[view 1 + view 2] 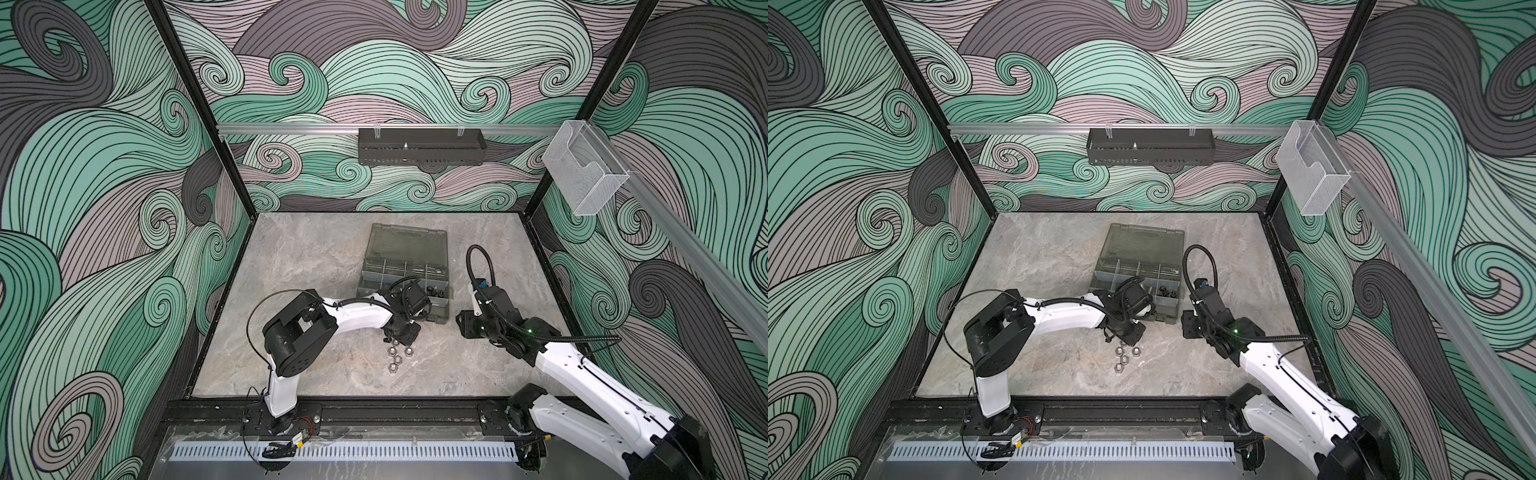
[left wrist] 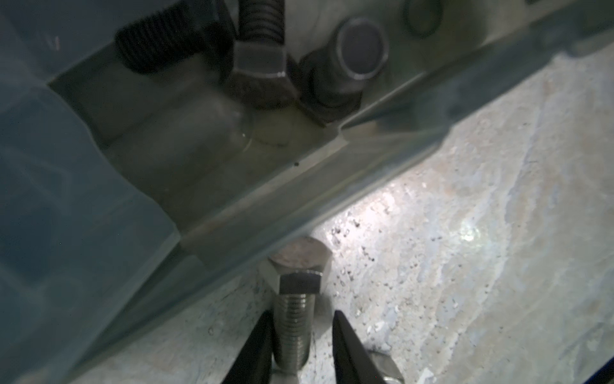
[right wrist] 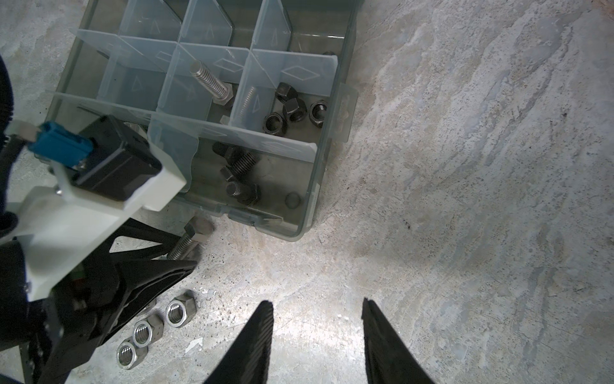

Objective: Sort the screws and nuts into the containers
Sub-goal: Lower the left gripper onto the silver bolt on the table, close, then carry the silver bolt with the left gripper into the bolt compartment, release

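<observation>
A silver screw [image 2: 294, 325] lies on the table just outside the near wall of the grey organizer case [image 1: 405, 266]. My left gripper [image 2: 300, 314] straddles its shank: one finger touches it and a gap shows at the other, so it is open. In the right wrist view the same screw [image 3: 189, 241] points away from the case. The containers hold black screws [image 3: 239, 176], black nuts [image 3: 292, 111] and one silver screw [image 3: 212, 83]. Several silver nuts [image 3: 179, 311] lie loose beside the left gripper [image 1: 401, 332]. My right gripper [image 3: 315, 301] hangs open over bare table, with nothing between its fingers.
The case lid [image 1: 405, 239] lies open flat toward the back wall. A black perforated tray [image 1: 419, 151] hangs on the back rail. A clear holder [image 1: 584, 174] is mounted on the right rail. The left arm's wrist camera housing [image 3: 113, 159] overhangs the case's near corner.
</observation>
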Controlling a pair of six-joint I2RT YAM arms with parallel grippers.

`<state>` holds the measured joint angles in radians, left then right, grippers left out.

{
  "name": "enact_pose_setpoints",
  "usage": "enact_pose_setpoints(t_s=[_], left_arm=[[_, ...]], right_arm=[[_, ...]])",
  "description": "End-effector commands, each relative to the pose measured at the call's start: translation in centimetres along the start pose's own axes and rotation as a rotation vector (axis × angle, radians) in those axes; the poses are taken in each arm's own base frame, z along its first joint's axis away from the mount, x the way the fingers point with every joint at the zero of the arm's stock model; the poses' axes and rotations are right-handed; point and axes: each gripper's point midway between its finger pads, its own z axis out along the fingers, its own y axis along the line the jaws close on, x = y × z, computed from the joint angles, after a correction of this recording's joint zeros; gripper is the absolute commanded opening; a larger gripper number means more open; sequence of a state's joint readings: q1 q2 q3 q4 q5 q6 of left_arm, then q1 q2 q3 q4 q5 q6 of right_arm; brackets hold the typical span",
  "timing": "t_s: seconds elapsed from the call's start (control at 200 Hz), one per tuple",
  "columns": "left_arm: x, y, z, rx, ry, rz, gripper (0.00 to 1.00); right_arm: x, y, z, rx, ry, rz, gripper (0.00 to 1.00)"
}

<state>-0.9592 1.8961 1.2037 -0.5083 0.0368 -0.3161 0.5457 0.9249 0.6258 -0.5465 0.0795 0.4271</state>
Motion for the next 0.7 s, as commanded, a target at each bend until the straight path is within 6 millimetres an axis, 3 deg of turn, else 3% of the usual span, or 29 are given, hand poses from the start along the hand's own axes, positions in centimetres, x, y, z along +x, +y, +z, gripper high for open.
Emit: enact_pose_setpoints(t_s=[0.0,0.165,0.35,0.535,0.69], left_arm=[[-0.2,-0.2,0.3,-0.010,0.009,0.015,0.27],[-0.2,-0.3,0.4,-0.004,0.008,0.012,0.15],[0.1,-0.9,-0.6,0.033,-0.007,-0.011,0.12],[0.5,-1.4,-3.3,0.081,-0.066,-0.041,0.12],[-0.8,-1.1,-6.5,0.058,-0.136,-0.025,0.11]], right_arm=[[0.6,-0.7,0.1,0.026,0.010,0.010,0.45],[0.7,-0.8,0.1,0.027,0.011,0.013,0.45],[0.7,-0.8,0.0,0.028,0.009,0.012,0.45],[0.7,-0.9,-0.1,0.029,0.001,0.009,0.45],[0.6,-0.9,-0.1,0.029,-0.002,0.007,0.45]])
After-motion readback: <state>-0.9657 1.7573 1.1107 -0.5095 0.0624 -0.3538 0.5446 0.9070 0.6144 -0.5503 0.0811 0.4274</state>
